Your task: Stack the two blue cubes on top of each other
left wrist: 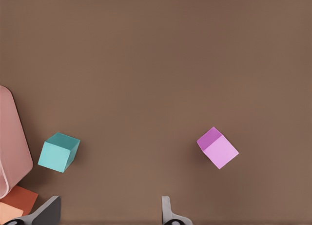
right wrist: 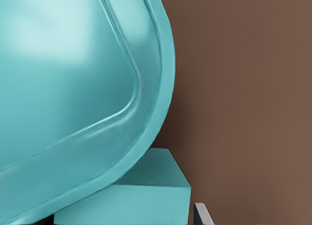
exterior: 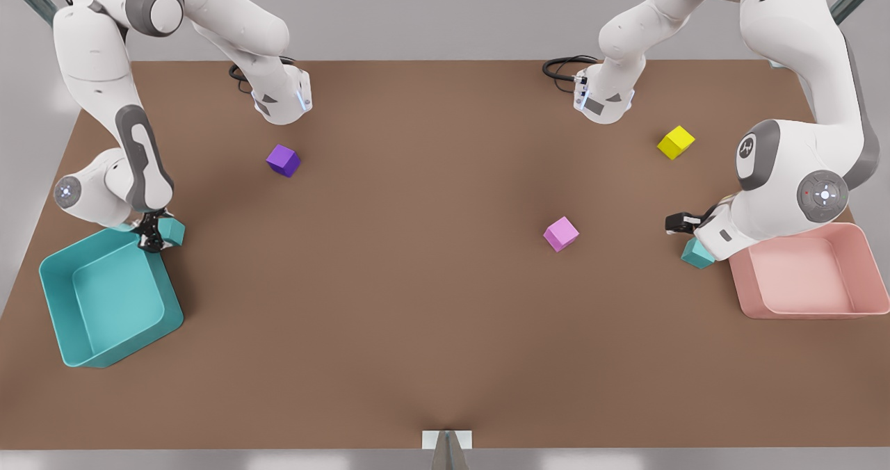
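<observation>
The fingers point(right wrist: 204, 214) of the right gripper point(exterior: 151, 237) stand at the far corner of the teal bin point(exterior: 62, 296) on the front view's left, with one blue cube point(exterior: 172, 231) at them; in the right wrist view that cube point(right wrist: 146, 193) lies low between the fingers, part tucked under the bin's rim point(right wrist: 163, 88), but whether the fingers press its sides or stand just clear cannot be told. The left gripper point(exterior: 680, 222) hangs at the front view's right, beside the pink bin point(exterior: 862, 261), fingers point(left wrist: 168, 213) apart and gripping nothing. The second blue cube point(exterior: 697, 254) rests on the desk point(exterior: 417, 317) just beside the pink bin's left side and partly under the left arm's wrist; in the left wrist view it point(left wrist: 58, 152) lies ahead of the fingers and off to the bin side, not between them. A pink cube point(exterior: 561, 233), yellow cube point(exterior: 676, 142) and purple cube point(exterior: 283, 160) lie apart on the desk.
</observation>
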`<move>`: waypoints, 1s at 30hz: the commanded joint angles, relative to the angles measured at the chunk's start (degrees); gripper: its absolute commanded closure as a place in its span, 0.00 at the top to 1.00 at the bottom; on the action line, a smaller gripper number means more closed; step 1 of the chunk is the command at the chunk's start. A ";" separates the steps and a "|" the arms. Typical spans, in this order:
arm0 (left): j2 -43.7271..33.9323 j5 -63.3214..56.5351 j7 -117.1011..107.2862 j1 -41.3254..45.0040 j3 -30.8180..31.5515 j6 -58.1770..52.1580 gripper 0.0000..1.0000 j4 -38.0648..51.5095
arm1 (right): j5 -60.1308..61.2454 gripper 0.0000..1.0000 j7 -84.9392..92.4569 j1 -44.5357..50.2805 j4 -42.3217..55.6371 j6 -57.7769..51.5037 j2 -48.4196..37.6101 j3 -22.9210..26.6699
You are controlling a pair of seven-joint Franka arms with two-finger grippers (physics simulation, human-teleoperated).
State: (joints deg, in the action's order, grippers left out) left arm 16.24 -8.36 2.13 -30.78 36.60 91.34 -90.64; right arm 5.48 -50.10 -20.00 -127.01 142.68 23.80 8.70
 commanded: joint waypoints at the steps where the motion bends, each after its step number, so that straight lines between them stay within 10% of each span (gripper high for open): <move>1: -0.06 0.01 -0.02 0.02 0.05 -0.02 1.00 0.03 | 0.06 0.99 -0.35 0.14 0.09 -0.03 0.46 0.00; 8: 0.02 -0.08 -0.02 0.02 0.05 0.06 1.00 -0.06 | 0.32 0.70 2.38 -0.13 0.01 -0.03 0.64 -0.09; 25: 4.94 -2.37 -3.98 -0.25 -1.79 2.79 1.00 -1.91 | 11.92 0.71 1.50 13.40 -2.81 -20.77 -13.16 -0.53; 28: 4.59 -0.96 9.82 36.22 -43.53 10.17 1.00 -3.67 | 21.50 0.71 -1.83 27.02 -0.61 -20.25 -12.37 -0.44; 30: 8.46 -0.61 12.37 35.00 -44.07 16.67 1.00 -3.75 | 24.31 0.71 -8.78 37.57 2.81 -15.51 -8.77 -0.44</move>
State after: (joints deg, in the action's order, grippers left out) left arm 23.82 -9.33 3.10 2.27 -4.81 98.59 -94.28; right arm 24.71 -49.32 14.62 -124.74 126.52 14.43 8.26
